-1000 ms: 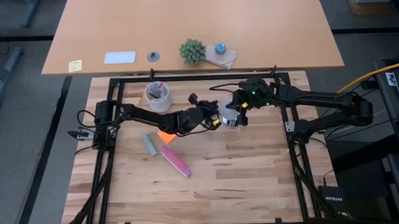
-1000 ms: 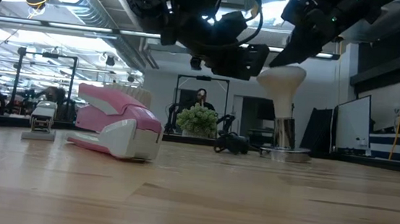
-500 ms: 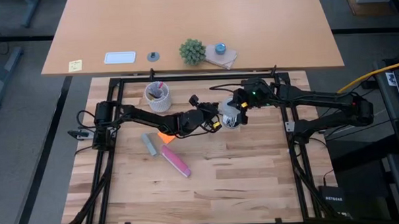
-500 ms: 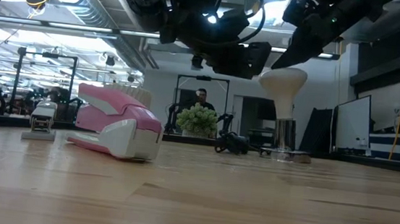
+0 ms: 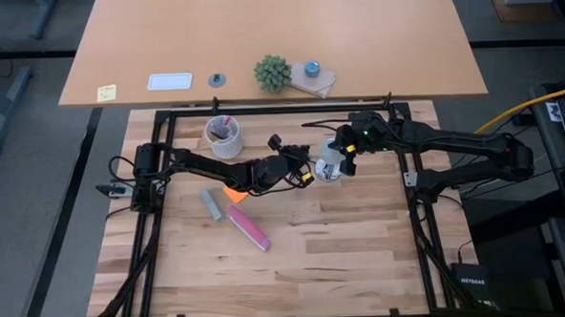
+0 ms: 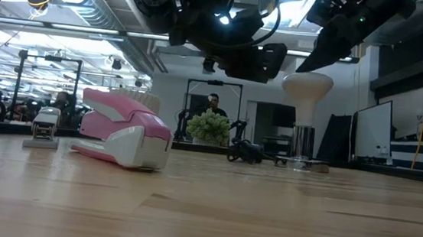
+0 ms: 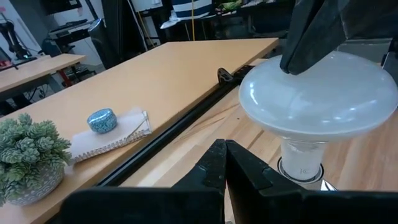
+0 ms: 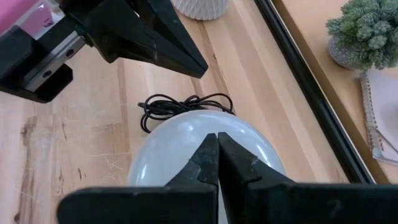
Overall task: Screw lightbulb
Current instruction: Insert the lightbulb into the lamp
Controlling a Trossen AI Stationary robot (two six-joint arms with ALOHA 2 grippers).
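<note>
The white lightbulb (image 6: 306,88) stands upright with its neck in the shiny metal socket (image 6: 304,164) on the table, right of centre in the high view (image 5: 328,163). My right gripper (image 6: 312,67) is shut and comes down on the bulb's dome from the right (image 8: 217,149). My left gripper (image 7: 224,163) is shut and hovers just left of the bulb (image 5: 307,171), level with its dome and apart from it. A black cord (image 8: 180,106) lies coiled left of the socket. My right gripper's shut fingertips (image 7: 311,53) lie against the top of the bulb's dome (image 7: 323,74). They slant down from above and from the table's right. The bulb stands upright on its neck in the socket. The fingers hide the exact touching spot in the right wrist view.
A pink stapler (image 5: 249,227), a grey block (image 5: 211,204) and an orange scrap (image 5: 234,192) lie left of centre. A white cup with pens (image 5: 223,135) stands at the far left. A plant (image 5: 272,73) sits on the far table beyond the black rail.
My right gripper has tipped and drawn a little toward the table's right edge, staying shut. The bulb's dome has swung with it from a slight lean to upright, while its neck has stayed in the socket.
</note>
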